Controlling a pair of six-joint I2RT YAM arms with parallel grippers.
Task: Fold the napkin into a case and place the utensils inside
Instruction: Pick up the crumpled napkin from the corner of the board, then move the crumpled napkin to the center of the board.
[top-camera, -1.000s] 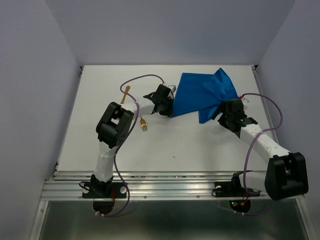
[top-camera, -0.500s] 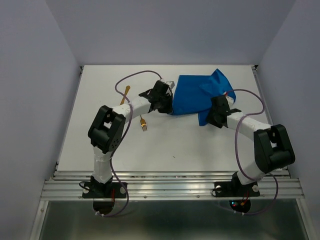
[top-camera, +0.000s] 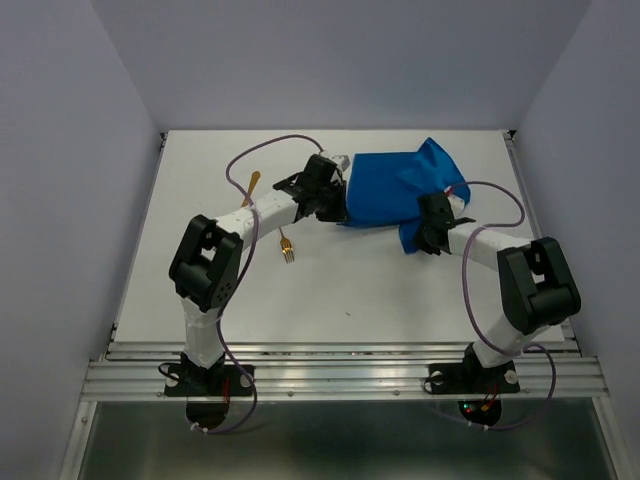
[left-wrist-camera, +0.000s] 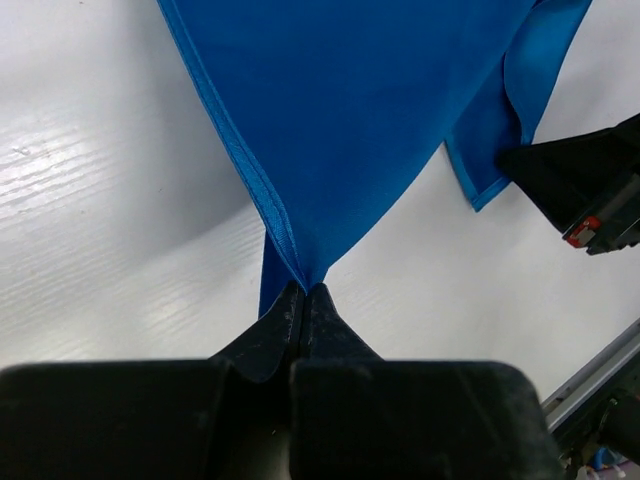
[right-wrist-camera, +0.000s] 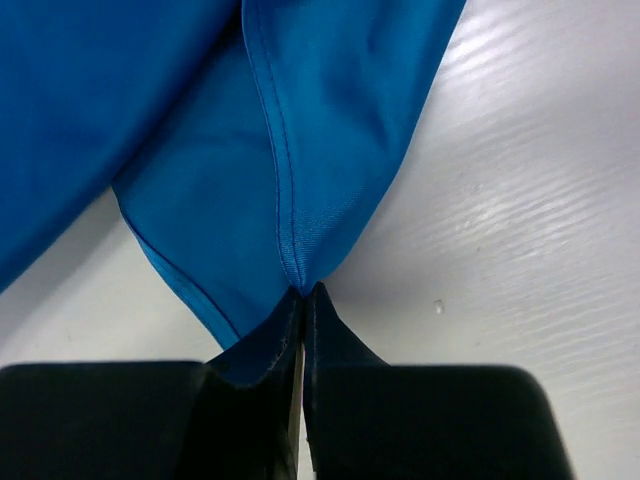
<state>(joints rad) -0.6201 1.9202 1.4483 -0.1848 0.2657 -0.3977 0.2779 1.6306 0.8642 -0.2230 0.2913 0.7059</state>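
Setting: white table (top-camera: 400, 300), pale walls on three sides.
Item 1: napkin (top-camera: 385, 190), blue, partly doubled over, spanning the gap between both pincers and fanning out ahead of their tips.
Item 2: left gripper (left-wrist-camera: 303, 290), jaws pressed fully together on a hemmed corner.
Item 3: right gripper (right-wrist-camera: 302, 292), clamped likewise on a hemmed edge. The paired holds probably keep the cloth taut for folding.
Item 4: fork (top-camera: 287, 246), nearside of the left pincer, clear of the cloth, awaiting the case.
Item 5: second utensil (top-camera: 251, 186), outboard of the left pincer, type unclear.
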